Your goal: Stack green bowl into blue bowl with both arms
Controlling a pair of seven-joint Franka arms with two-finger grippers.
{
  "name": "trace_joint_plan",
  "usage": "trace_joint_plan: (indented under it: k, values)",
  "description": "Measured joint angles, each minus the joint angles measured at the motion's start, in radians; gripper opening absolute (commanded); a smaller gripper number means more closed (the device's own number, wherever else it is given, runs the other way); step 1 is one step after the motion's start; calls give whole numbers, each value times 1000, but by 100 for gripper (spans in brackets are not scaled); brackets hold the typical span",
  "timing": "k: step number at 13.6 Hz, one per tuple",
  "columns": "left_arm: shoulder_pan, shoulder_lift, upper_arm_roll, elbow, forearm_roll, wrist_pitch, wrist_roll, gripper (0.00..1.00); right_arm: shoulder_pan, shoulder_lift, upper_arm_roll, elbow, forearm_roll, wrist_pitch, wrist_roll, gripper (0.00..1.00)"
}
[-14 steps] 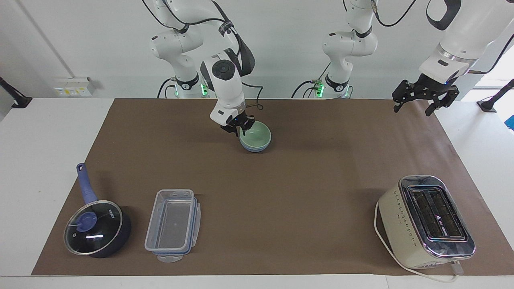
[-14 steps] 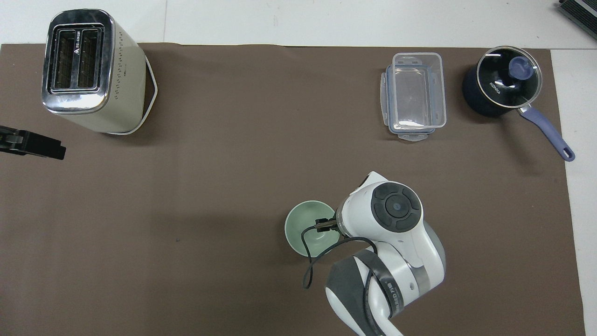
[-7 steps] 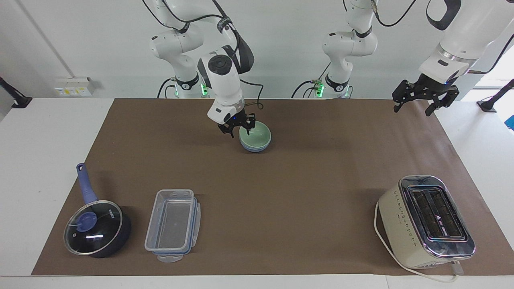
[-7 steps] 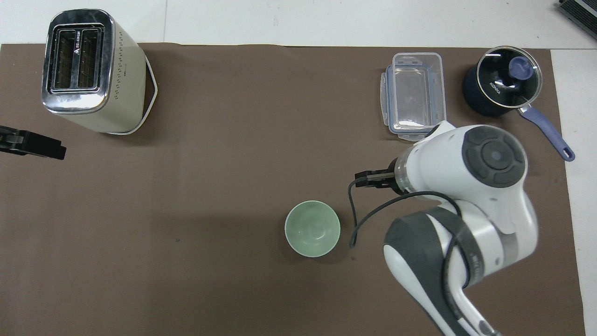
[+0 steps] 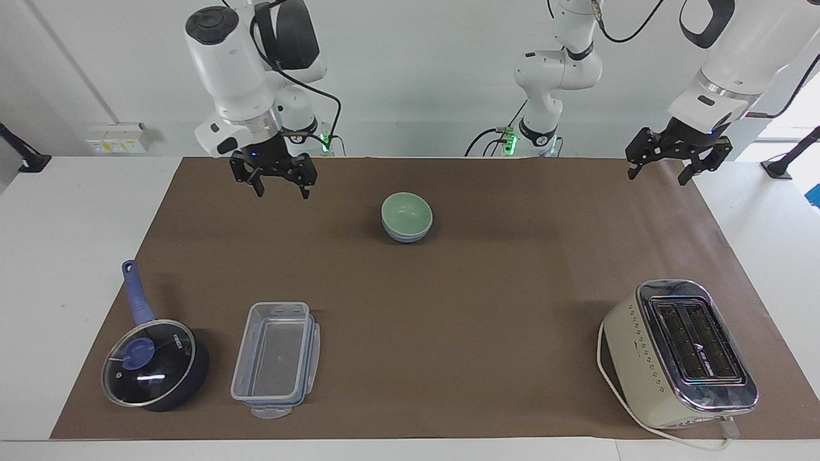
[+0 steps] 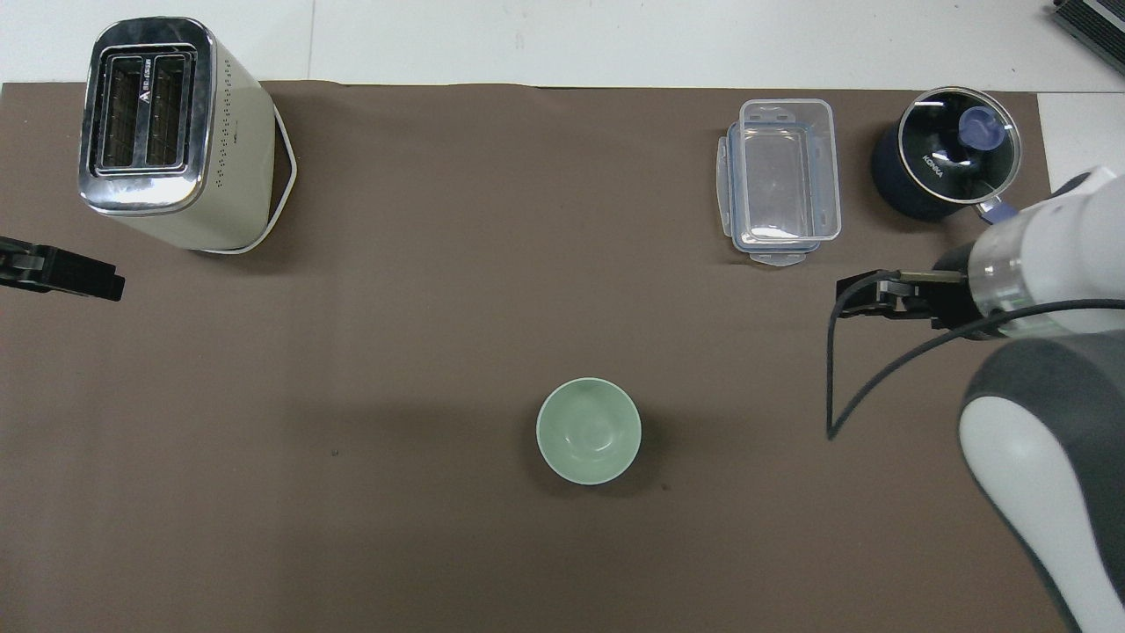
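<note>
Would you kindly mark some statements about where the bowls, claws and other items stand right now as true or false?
1. The green bowl sits in the blue bowl. True.
2. The right claw grips the green bowl. False: it is open, up over bare mat.
3. The left claw is open, empty. True.
4. The saucepan has no lid. False: a glass lid covers it.
5. The toaster stands toward the right arm's end. False: the left arm's.
</note>
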Motion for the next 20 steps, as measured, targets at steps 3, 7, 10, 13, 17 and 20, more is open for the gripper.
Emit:
trace_joint_plan:
  k: [3, 7, 10, 13, 17, 20]
  values:
    - [0, 0, 0, 0, 0, 0, 0, 100, -91, -22, -2, 37, -5, -63, -116, 100]
    - [0, 0, 0, 0, 0, 0, 0, 100, -171, -25, -4, 164, -20, -163, -243, 100]
    - [0, 0, -2, 0, 0, 0, 0, 100, -176, -30, 0, 200, -24, -201, -266, 100]
    - [0, 0, -4, 0, 0, 0, 0, 100, -173, -30, 5, 200, -24, -215, -266, 100]
    - [0, 0, -4, 0, 0, 0, 0, 100, -167, -30, 11, 221, -25, -293, -266, 100]
    - [0, 0, -5, 0, 0, 0, 0, 100, -168, -31, 10, 236, -26, -291, -266, 100]
